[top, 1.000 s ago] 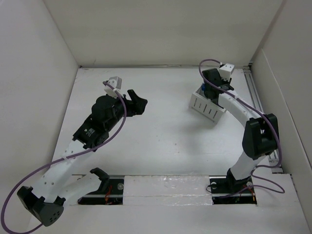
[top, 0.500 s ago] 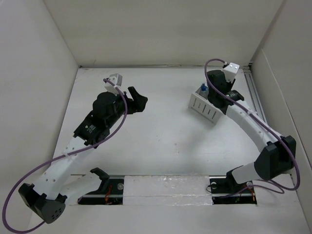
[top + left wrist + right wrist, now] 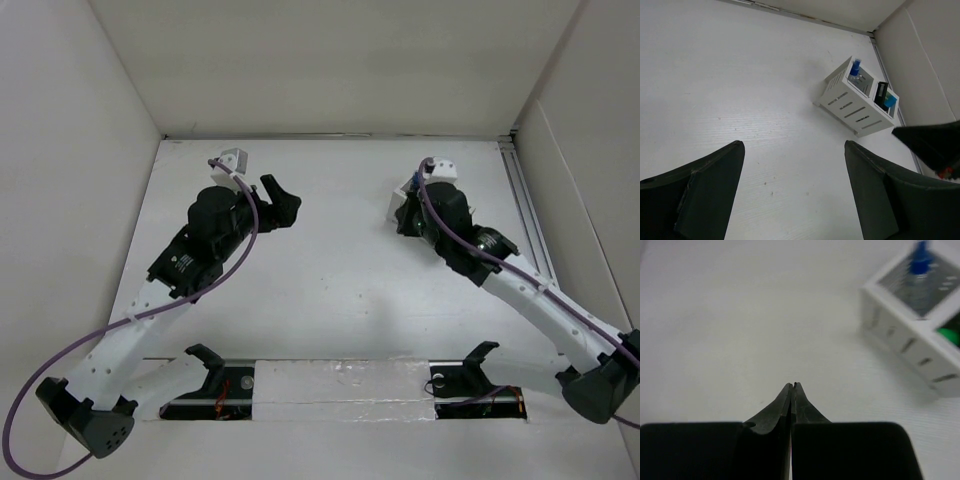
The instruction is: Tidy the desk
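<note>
The desk (image 3: 340,270) is a wide white tabletop inside white wall panels. My left gripper (image 3: 283,206) hovers over its left-centre, open, with nothing between its dark fingers (image 3: 710,185); the left wrist view shows mostly bare desk (image 3: 740,90) under it. My right gripper (image 3: 406,218) is well above the desk at the back right, over the near left side of the white ribbed pen holder (image 3: 396,204), and its arm hides most of that holder. In the right wrist view the right gripper (image 3: 793,385) is shut on nothing, above bare desk (image 3: 740,315).
The two-compartment pen holder (image 3: 857,100) stands near the right wall. One compartment holds a blue-capped item (image 3: 855,67), the other a black and teal item (image 3: 885,96). In the right wrist view the holder (image 3: 912,335) lies up and to the right of the fingertips.
The right arm has swung left and up, its gripper coming off the top of the pen holder towards the holder's near left side and closing. The left arm has barely moved.
</note>
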Robot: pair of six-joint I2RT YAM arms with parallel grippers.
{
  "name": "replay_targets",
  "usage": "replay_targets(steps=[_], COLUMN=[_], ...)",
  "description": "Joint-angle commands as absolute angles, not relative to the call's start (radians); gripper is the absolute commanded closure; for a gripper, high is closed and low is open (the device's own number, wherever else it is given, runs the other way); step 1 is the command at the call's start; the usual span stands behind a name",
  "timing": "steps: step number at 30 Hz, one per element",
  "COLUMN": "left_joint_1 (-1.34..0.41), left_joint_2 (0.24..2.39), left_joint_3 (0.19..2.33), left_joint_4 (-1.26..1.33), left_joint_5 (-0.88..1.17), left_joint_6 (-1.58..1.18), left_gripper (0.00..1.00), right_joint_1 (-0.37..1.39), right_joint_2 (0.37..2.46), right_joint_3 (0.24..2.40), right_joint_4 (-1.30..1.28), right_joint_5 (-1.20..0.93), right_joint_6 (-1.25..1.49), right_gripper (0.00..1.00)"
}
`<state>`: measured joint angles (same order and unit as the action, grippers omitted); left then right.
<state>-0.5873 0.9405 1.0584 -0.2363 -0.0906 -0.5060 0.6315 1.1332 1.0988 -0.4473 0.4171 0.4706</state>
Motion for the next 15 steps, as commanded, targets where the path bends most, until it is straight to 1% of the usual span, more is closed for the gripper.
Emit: replay_targets(steps=[1, 2, 3, 5, 6, 8, 9, 12, 15], left_joint_1=[-0.583, -0.583, -0.583, -0.583, -0.583, -0.583, -0.583, -0.583, -0.583], left_joint_2=[0.946, 0.948, 0.948, 0.945, 0.940, 0.931, 0.928, 0.920, 0.920], left_joint_3=[1.111, 1.115, 1.115, 1.114, 1.109, 1.101, 1.100, 1.100, 1.097], left_joint_4=[-0.248, -0.259, -0.262, -0.271, -0.270, -0.270, -0.270, -0.270, -0.276], left_joint_5=[-0.124, -0.130, -0.135, -0.143, -0.144, -0.138, -0.138, -0.138, -0.144], left_joint_6=[-0.518, -0.520, -0.522, -0.526, -0.529, -0.537, -0.538, -0.549, -0.563], left_gripper=[0.22, 0.22, 0.22, 0.22, 0.22, 0.22, 0.22, 0.22, 0.22], right_joint_1=[0.736, 0.762, 0.788, 0.860, 0.880, 0.907, 0.919, 0.956, 0.998], right_joint_2=[1.063, 1.054, 1.046, 1.022, 1.011, 0.983, 0.977, 0.992, 1.034], right_joint_3=[1.065, 1.042, 1.029, 0.988, 0.968, 0.927, 0.898, 0.864, 0.856], right_joint_4=[-0.345, -0.344, -0.348, -0.364, -0.362, -0.336, -0.333, -0.336, -0.359], right_joint_5=[0.097, 0.066, 0.036, 0.046, 0.057, 0.048, 0.029, 0.037, 0.069], right_joint_6=[0.452, 0.462, 0.475, 0.498, 0.515, 0.535, 0.540, 0.552, 0.563], right_gripper=[1.00, 1.00, 0.94, 0.86, 0.78, 0.67, 0.55, 0.40, 0.38])
